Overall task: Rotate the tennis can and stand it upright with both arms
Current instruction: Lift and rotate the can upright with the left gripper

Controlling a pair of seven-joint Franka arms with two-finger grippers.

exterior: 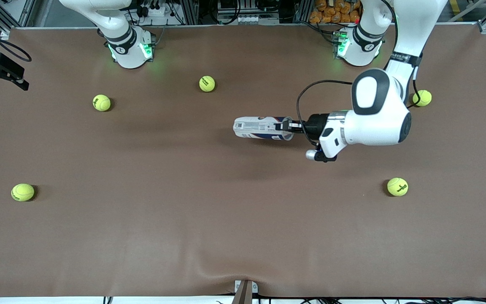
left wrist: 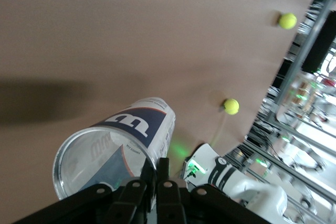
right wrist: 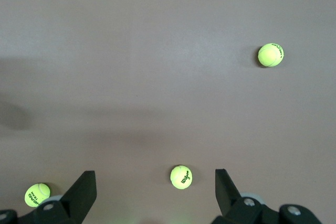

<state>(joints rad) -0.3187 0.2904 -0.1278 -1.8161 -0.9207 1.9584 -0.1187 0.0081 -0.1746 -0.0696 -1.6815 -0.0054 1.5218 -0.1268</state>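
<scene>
Front view shows the left gripper (exterior: 288, 125) pinching the tennis can's (exterior: 260, 128) rim in mid-air above the table (exterior: 141, 236), while the right gripper (right wrist: 155, 190) waits wide open, holding nothing.

Five yellow-green tennis balls (exterior: 207, 83) (exterior: 101, 102) (exterior: 22, 192) (exterior: 397, 186) (exterior: 422, 98) scattered well apart across brown table (exterior: 141, 236), one beside the left arm.

five tennis balls (exterior: 207, 83), one tennis can (exterior: 260, 128), two arms (exterior: 378, 107)
</scene>
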